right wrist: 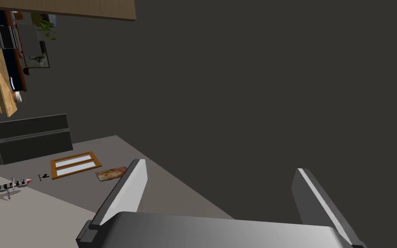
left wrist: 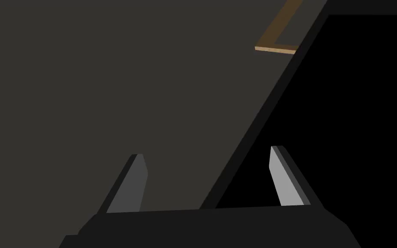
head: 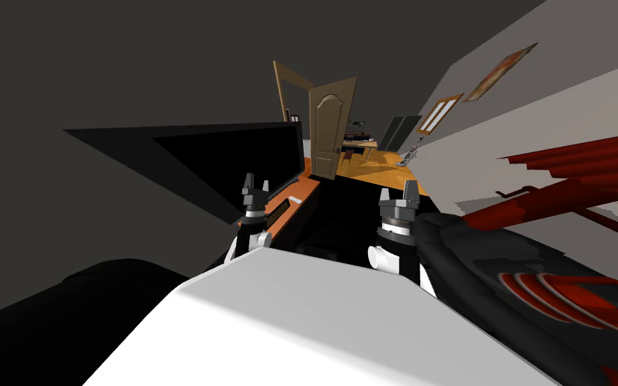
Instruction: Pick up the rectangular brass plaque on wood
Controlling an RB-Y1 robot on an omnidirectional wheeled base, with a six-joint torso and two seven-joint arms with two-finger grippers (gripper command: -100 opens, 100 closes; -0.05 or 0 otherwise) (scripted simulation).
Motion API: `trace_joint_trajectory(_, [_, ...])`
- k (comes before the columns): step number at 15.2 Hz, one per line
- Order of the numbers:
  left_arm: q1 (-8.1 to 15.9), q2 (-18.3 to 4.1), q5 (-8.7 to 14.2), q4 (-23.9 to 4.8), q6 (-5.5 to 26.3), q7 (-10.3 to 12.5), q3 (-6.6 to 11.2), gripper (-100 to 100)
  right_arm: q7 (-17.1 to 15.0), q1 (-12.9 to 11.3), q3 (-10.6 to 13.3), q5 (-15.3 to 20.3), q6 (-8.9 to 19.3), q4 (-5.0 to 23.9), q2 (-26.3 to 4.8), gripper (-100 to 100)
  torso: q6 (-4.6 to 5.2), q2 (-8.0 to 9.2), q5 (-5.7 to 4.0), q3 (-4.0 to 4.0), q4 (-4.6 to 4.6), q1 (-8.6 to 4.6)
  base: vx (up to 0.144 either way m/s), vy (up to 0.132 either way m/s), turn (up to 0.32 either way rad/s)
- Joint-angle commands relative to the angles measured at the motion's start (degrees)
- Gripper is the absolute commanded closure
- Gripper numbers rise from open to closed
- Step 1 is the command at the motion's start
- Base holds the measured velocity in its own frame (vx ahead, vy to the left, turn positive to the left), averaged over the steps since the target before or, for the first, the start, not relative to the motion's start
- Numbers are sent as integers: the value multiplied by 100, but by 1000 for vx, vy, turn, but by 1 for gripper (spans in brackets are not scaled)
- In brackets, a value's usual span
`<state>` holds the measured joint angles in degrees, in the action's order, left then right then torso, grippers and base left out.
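My left gripper (head: 256,184) hovers over an orange-topped surface (head: 304,184) beside a large black flat panel (head: 247,157). On that surface lie a small white object (head: 294,200) and a dark flat strip (head: 279,209). In the left wrist view the left gripper (left wrist: 206,153) is open with nothing between its fingers. It points at the slanted edge of the black panel (left wrist: 344,107) against a dark grey wall (left wrist: 107,86). My right gripper (head: 398,193) is raised to the right of the surface. In its own view the right gripper (right wrist: 220,165) is open and empty.
A brown door (head: 331,131) stands open ahead, with an orange floor (head: 381,167) beyond it. Black and red furniture (head: 555,268) crowds my right side. A dark rounded mass (head: 66,315) lies low on my left. A wooden frame corner (left wrist: 279,43) shows past the panel.
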<state>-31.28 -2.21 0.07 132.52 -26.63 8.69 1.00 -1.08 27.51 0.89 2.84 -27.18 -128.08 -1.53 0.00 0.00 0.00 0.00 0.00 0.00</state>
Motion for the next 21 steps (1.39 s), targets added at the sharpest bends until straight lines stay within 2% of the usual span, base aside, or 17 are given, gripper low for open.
trace_joint_trajectory(1, [-32,-248,66,-48,168,44,52,-100,0,0,0,0,0,0,0,0,0,0,0,0,0,0,16,-5,-30])
trace_joint_trajectory(4, [-110,-532,228,-165,576,153,179,-100,0,1,0,0,0,0,0,0,0,-18,0,-10,-4,1,60,-3,-56])
trace_joint_trajectory(5, [-110,-532,228,-165,580,153,179,-100,0,1,0,0,0,0,0,0,1,-25,1,-14,-6,3,65,2,-39])
trace_joint_trajectory(6, [-145,-616,300,-218,765,202,236,-100,0,1,0,0,0,0,0,0,0,-27,1,-16,-6,3,69,-9,-40])
trace_joint_trajectory(7, [-145,-616,300,-218,765,202,236,-100,0,1,0,0,0,0,0,0,0,-29,1,-17,-7,0,61,-13,-29])
trace_joint_trajectory(8, [-184,-696,381,-277,914,256,300,-100,0,1,0,0,0,0,0,0,0,-28,0,-16,-7,-2,52,-13,-45])
trace_joint_trajectory(11, [-226,-770,470,-342,1197,316,370,-100,0,1,0,0,0,0,0,0,1,-26,0,-15,-6,-1,57,-5,-42])
trace_joint_trajectory(12, [-226,-770,470,-342,1197,316,370,-100,0,1,0,0,0,0,0,0,0,-26,0,-15,-6,0,40,0,-9])
trace_joint_trajectory(13, [-272,-840,567,-412,1406,380,446,-100,0,1,0,0,0,0,0,0,0,-22,0,-13,-5,0,43,-3,-43])
trace_joint_trajectory(16, [-322,-906,669,-487,1704,449,527,-100,0,1,0,0,0,0,0,0,1,-24,0,-14,-5,-1,57,-5,-52])
trace_joint_trajectory(17, [-322,-906,669,-487,1704,449,527,-100,0,1,0,0,0,0,0,0,0,-25,0,-15,-6,0,48,1,-10])
trace_joint_trajectory(18, [-374,-966,778,-567,1897,523,613,-100,0,1,0,0,0,0,0,0,0,-24,0,-14,-5,0,56,1,-42])
trace_joint_trajectory(20, [-374,-966,778,-567,1982,523,613,-100,0,1,0,0,0,0,0,0,0,-27,1,-15,-6,1,56,-1,-33])
trace_joint_trajectory(21, [-429,-1023,893,-651,2203,599,704,-100,0,1,0,0,0,0,0,0,0,-24,0,-14,-6,0,55,0,-44])
